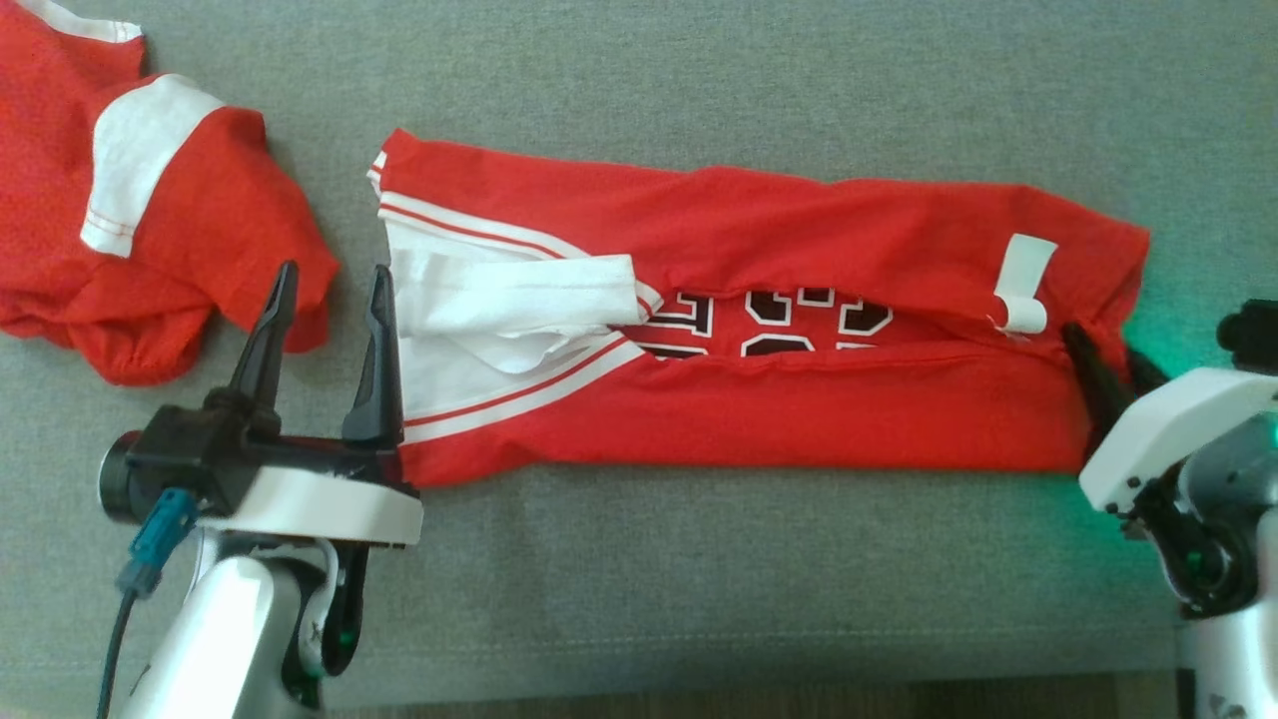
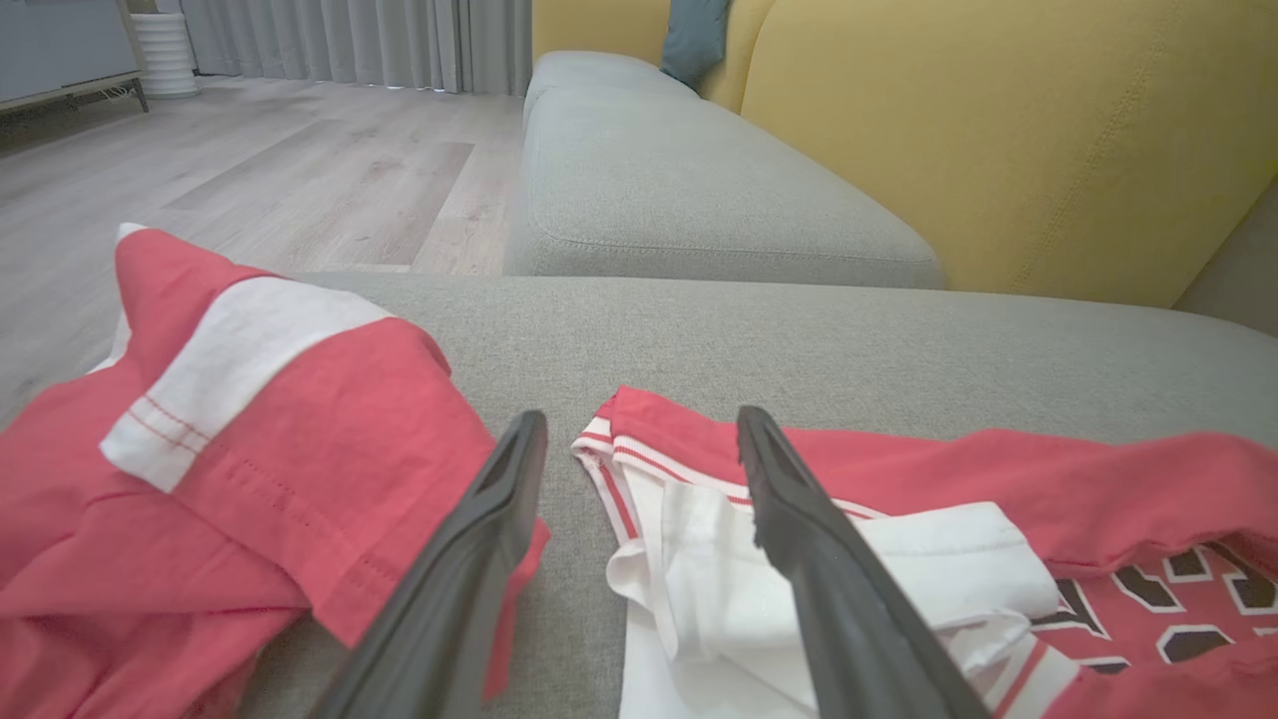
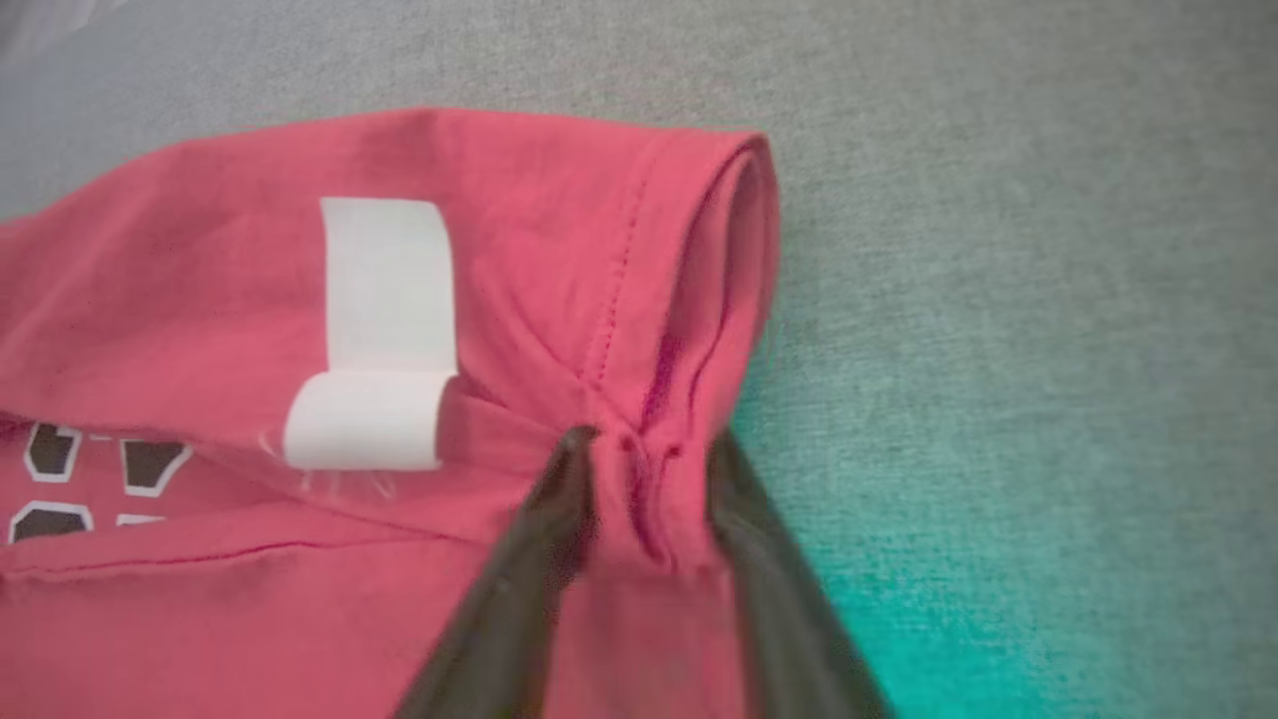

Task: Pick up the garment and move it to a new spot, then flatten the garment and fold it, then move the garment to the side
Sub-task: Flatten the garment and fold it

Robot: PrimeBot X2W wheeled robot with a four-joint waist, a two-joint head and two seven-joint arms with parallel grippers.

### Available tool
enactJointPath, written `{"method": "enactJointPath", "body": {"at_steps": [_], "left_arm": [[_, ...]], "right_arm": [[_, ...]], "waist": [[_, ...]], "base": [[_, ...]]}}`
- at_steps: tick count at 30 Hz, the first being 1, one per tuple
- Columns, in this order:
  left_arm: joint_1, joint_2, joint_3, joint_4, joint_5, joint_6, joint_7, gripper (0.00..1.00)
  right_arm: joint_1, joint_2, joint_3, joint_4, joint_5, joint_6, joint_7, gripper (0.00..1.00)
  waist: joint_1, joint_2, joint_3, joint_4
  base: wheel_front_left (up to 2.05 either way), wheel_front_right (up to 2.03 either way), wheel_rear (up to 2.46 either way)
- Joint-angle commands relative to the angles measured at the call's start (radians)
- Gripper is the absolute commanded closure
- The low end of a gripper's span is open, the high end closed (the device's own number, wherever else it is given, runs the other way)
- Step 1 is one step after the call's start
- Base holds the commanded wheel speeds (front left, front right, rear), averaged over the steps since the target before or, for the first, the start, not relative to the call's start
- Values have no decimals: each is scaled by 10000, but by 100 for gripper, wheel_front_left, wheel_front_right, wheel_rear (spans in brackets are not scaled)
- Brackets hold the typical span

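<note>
- The right fingers (image 3: 519,589) are blurred in the right wrist view. Whether they clamp the bunched hem of the garment (image 3: 200,599) that lies between them cannot be told.
- In the head view the white wrist housing covers only part of those dark fingers.
- Left of them, red folds hide most of the printed numbers (image 1: 774,318).
- The white label (image 3: 384,330) beyond them is too blurred to read.
- Left of the left fingers (image 2: 469,569), the second red garment (image 2: 250,479) is cut off by the picture's edge.
</note>
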Motion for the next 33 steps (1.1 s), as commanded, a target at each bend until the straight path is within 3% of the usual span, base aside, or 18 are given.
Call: {"method": "enactJointPath", "body": {"at_steps": [1,10,21,26,33], "left_arm": [[-339,114,364,-285,37,-57,-77,0],[-290,112,407,-205,-2,-41,-98,0],[-102,31,325,-138,-76,0,-107,0],[103,28,309,-63,-115,74,-95,0],[287,11,129,-38,-136,109,22,0]], "right_arm": [[394,145,282,-147,48,-7,270,100],[226,-85,-507,-948,169,-7,-546,100],[-81,-1037,-1629,-1137,85,-7,-79,100],[-503,-435,-776,-1768,690,-7,417,100],[-948,639,1959,-1929,2322,-7,814,100]], "waist": [[0,0,5,6],[0,0,-216,-30],[0,0,-775,-174],[0,0,-1156,-261],[0,0,-1614,-79]], "base": [[0,0,0],[0,0,0],[0,0,0],[0,0,0],[0,0,0]]}}
